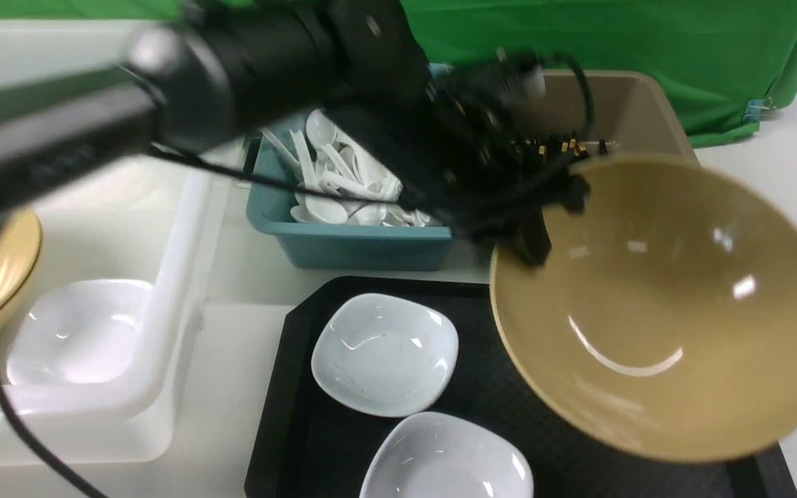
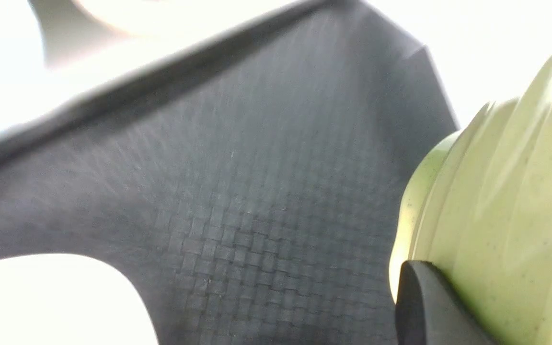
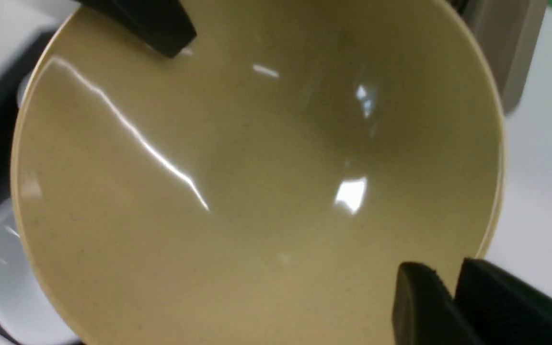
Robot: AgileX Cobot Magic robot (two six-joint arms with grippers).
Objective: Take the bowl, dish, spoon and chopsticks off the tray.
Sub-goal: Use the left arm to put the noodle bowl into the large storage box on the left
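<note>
In the front view, your left arm reaches in from the left. The left gripper (image 1: 535, 243) is clamped on the far-left rim of the mustard-yellow bowl (image 1: 668, 311). The bowl is tilted over the right part of the black tray (image 1: 288, 415), with its mouth toward the camera. The farther white dish (image 1: 385, 353) and the nearer white dish (image 1: 447, 460) sit on the tray's left part. Behind the tray, a teal tub (image 1: 364, 245) holds white spoons (image 1: 343, 173).

In the left wrist view, one black finger (image 2: 424, 306) presses the bowl's outer wall, with the tray's woven texture beyond it.

In the right wrist view, the bowl's inside fills the picture. The right gripper (image 3: 441, 268) straddles the bowl's rim, but it does not grip yet.
</note>
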